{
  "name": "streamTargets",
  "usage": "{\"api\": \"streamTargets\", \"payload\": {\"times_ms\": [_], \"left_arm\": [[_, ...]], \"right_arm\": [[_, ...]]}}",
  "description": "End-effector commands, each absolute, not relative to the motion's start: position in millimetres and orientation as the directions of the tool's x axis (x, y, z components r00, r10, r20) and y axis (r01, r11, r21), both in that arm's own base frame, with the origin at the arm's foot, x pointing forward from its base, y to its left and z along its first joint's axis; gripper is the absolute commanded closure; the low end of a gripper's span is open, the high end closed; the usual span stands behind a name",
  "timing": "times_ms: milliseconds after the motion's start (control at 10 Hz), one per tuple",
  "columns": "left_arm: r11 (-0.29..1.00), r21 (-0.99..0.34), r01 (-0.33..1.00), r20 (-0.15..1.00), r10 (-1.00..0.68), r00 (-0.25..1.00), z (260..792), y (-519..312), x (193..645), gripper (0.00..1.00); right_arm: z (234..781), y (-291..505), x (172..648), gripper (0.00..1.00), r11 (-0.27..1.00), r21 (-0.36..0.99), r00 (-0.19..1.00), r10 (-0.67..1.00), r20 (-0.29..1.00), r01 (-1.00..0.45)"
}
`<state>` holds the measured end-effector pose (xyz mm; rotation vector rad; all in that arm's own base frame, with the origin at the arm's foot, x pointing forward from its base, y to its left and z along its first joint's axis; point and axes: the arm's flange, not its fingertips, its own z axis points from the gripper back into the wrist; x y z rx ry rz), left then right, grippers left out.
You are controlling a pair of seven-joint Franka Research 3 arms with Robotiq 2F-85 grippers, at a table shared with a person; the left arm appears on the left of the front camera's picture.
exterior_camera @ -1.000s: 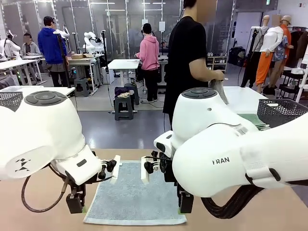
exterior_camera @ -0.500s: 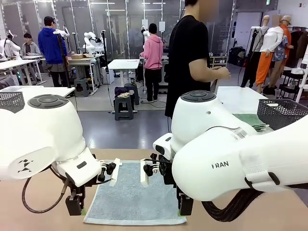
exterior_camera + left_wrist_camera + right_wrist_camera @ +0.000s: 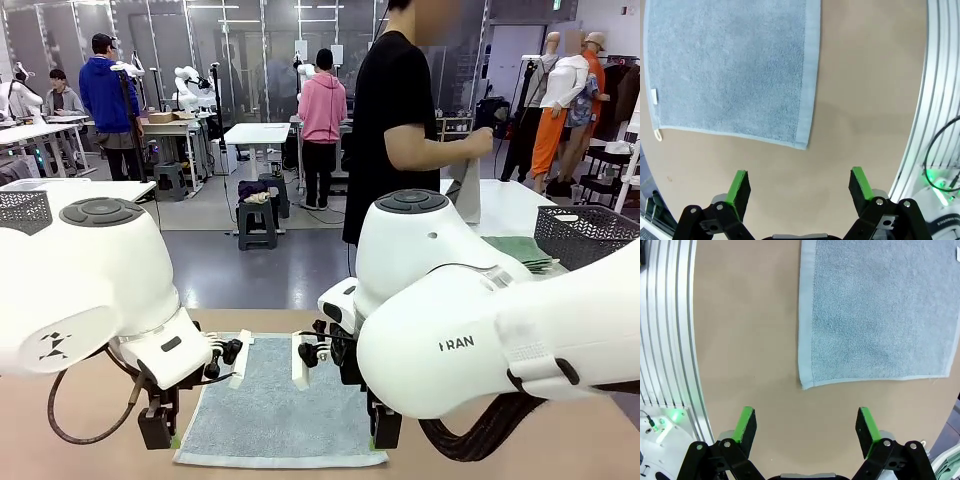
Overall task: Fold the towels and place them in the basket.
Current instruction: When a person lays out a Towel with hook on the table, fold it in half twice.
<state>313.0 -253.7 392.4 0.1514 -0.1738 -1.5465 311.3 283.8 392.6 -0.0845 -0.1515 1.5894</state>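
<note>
Your left fingers (image 3: 739, 188) are spread wide and hold nothing. Between the green pads you see bare brown table (image 3: 860, 100). Your right fingers (image 3: 746, 427) are spread just as wide, also with nothing in them, and bare table shows between those pads too.

In the left wrist view the towel (image 3: 730, 65) lies flat in the upper left of the frame. Its nearest corner sits above the gap between the fingers and is clear of both pads. A small white loop (image 3: 658, 135) sticks out at the towel's corner by the left edge of the frame, with a white tag (image 3: 654, 96) on the hem just above it.

In the right wrist view the same towel fills the upper right of the frame. Its corner again lies above the gap between the pads, and neither pad touches it.

In the front view the towel is spread in one layer at lower centre. The left fingers point down just outside its near left corner and the right fingers just beside its near right corner. The tips are well above the table and do not touch it.

Farther out, a dark mesh basket (image 3: 585, 235) stands at the right edge of the frame on a white table beyond, near green cloths (image 3: 522, 250). A second basket (image 3: 22, 210) shows at the left edge. A person (image 3: 395, 110) at upper centre holds a grey cloth (image 3: 466, 192) hanging from one hand.
</note>
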Motion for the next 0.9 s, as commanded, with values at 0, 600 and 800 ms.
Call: {"api": "streamTargets", "payload": {"times_ms": [0, 600, 800], "left_arm": [[-0.010, 0.175, 0.984, 0.069, -0.997, -0.022, 367.8, -250.4, 311.7, 0.00], [-0.044, 0.118, 0.992, 0.083, -0.995, -0.054, 309.2, -233.4, 307.8, 0.00], [-0.056, 0.115, 0.992, 0.084, -0.994, -0.066, 296.2, -233.7, 311.1, 0.00]], "right_arm": [[373.3, 283.2, 312.4, 0.00, 0.019, -0.168, 0.011, 0.999, 0.050, -0.986], [328.0, 279.0, 322.2, 0.00, -0.007, -0.173, -0.015, 0.999, 0.045, -0.985], [316.4, 280.3, 327.4, 0.00, -0.016, -0.173, -0.021, 0.999, 0.025, -0.985]]}}
